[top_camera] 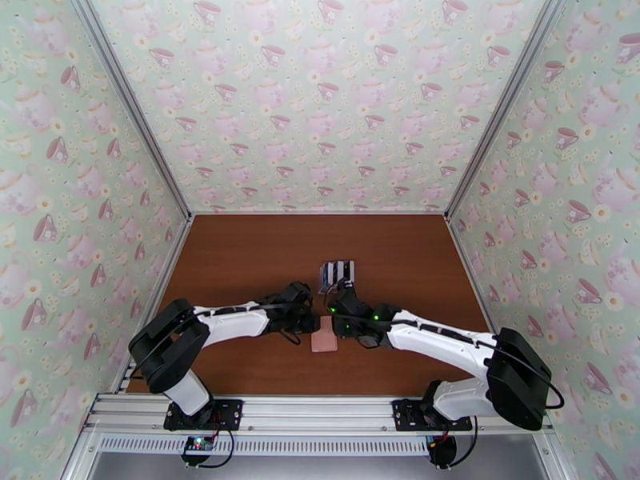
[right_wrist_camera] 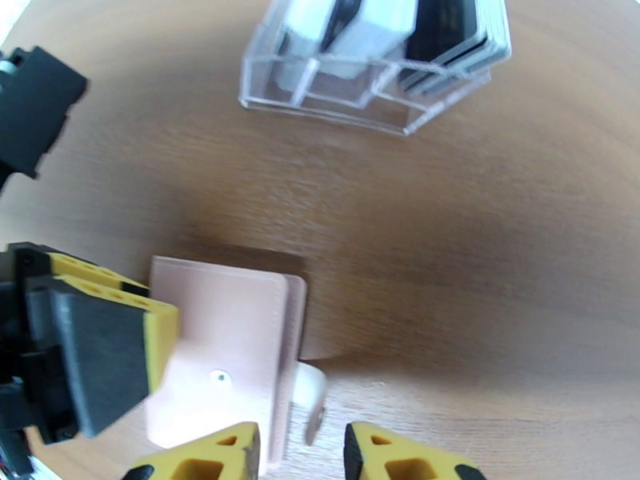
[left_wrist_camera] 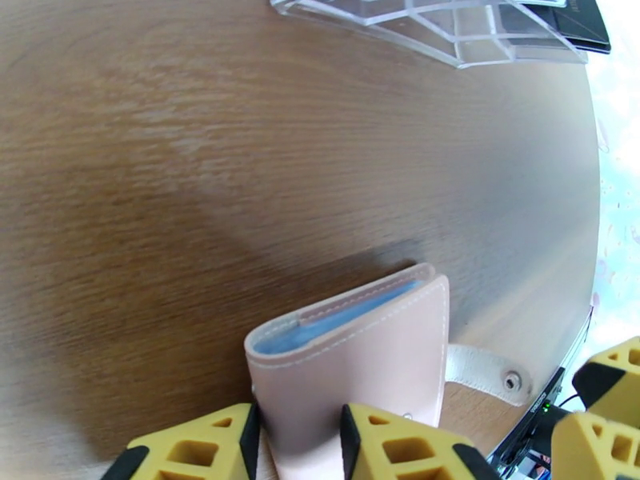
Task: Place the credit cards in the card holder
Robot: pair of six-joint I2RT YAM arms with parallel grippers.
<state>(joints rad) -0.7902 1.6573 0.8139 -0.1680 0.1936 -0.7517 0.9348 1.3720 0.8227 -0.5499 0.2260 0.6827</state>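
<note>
While the left arm (top_camera: 224, 322) is stretched from lower left toward frame ctr, low over the brown counter (top_camera: 240, 258), the left gripper (left_wrist_camera: 298, 432) is found at the bottom of the left wrist view w/ its jaws clamped on the near end of the card holder (left_wrist_camera: 368, 354). One pad is set against the holder's left edge and the other is laid over its pink cover. The holder is folded, w/ pale blue sleeves visible at its open edge. A dark shadow is cast on the wood just beyond it; whether it is lifted clear of the counter cannot be told. In the top view it is placed at ctr, below mid-height, between the two wrists. Its snap tab (right_wrist_camera: 314, 398) is left undone and stuck out from the holder's right side.

Just above the holder in the top view, apart from it, a clear slotted rack (right_wrist_camera: 336, 90) is stood on the counter. The credit cards (right_wrist_camera: 456, 34) are held upright in it, white at left, black and grey at right.

At the bottom of the right wrist view the right gripper (right_wrist_camera: 302, 450) is seen w/ jaws apart and nothing clamped. The tab's free end is hung just in front of the gap; contact cannot be told. The right arm (top_camera: 448, 342) is stretched in from lower right.
</note>
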